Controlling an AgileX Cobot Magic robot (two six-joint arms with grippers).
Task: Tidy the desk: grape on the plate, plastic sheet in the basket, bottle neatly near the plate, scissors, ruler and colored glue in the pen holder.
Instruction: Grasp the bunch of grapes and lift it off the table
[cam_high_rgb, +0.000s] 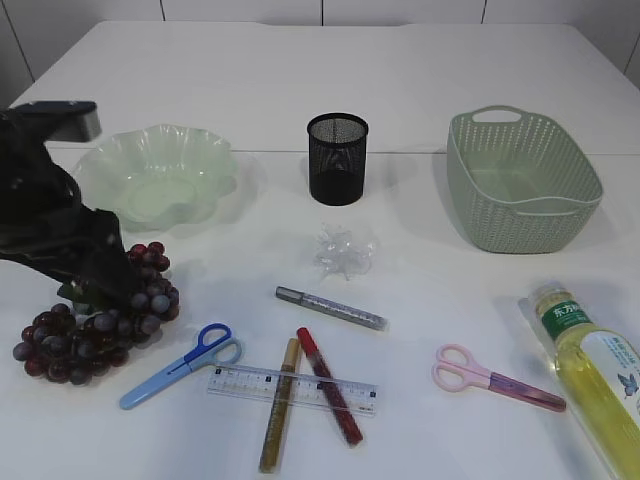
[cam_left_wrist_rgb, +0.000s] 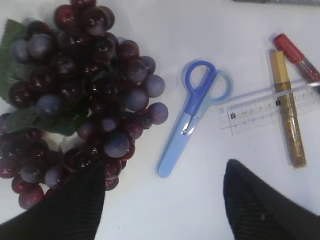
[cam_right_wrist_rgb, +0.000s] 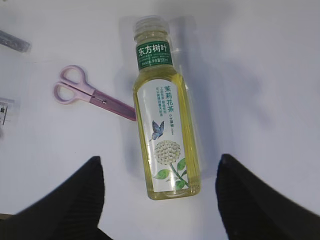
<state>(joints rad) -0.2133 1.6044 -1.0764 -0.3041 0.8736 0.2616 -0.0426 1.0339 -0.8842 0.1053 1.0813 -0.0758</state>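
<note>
Hovering with jaws wide, the left gripper (cam_left_wrist_rgb: 162, 200) sits above the grapes (cam_left_wrist_rgb: 75, 95) (on the counter (cam_high_rgb: 420, 70)); the right gripper (cam_right_wrist_rgb: 160, 200), equally wide, frames the lying bottle (cam_right_wrist_rgb: 165, 120).

dark purple grapes (cam_high_rgb: 95, 325), blue scissors (cam_high_rgb: 178, 365), pink scissors (cam_high_rgb: 495, 378)

Bright even light, soft shadows, sharp
</note>
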